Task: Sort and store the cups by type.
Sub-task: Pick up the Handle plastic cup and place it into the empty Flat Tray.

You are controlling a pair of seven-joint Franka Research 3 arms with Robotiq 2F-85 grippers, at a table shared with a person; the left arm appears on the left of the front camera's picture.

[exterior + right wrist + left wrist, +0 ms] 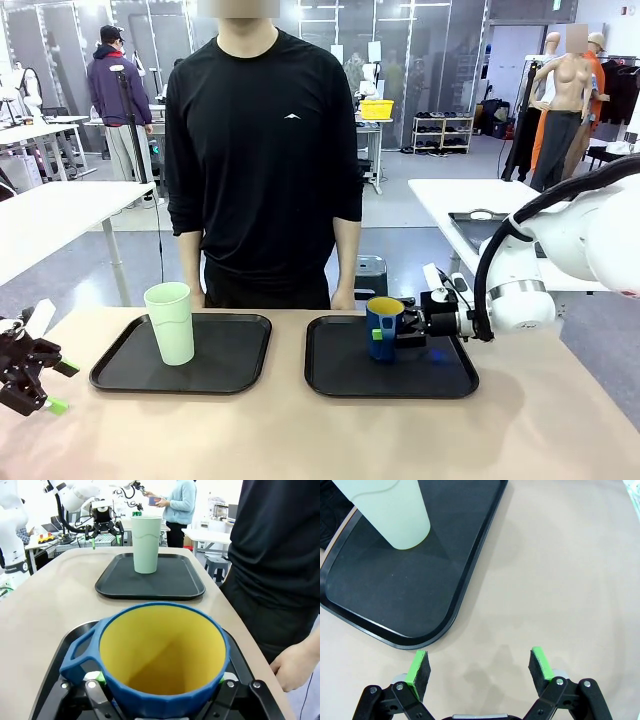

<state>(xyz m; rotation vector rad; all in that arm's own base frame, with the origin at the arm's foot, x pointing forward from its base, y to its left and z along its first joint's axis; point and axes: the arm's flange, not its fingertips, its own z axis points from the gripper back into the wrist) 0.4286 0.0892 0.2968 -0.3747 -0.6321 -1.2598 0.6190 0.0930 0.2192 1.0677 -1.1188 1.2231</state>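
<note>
1. The step in hand, as I judge it, is setting the blue mug [381, 327] down on the right tray [340, 380] and letting go. The right gripper [393, 334] has its green pads on either side of the mug's body; in the right wrist view the mug [162, 652] sits between the fingers, with the handle off to one side. Whether the jaws clamp firmly or are just easing off, I cannot tell.

2. To do it well, the mug's base should be flat on the tray before the fingers part. They should open evenly so neither pad drags the mug or tips it, then draw straight back toward the tray's right edge, clear of the handle.

3. The mug stands upright in the middle of the right tray, toward its far edge. The person's hand [296, 666] hangs just beyond that far edge, so the retreat should stay low and away from it.

4. The mint-green tumbler [170, 322] stands upright on the left tray [240, 375], left of centre, well apart from the mug.

5. The left gripper [40, 386] rests at the table's near left corner with its fingers spread wide and nothing between them; from its wrist the tumbler [387, 510] is well ahead, past the tray's rounded corner [415, 642].
</note>
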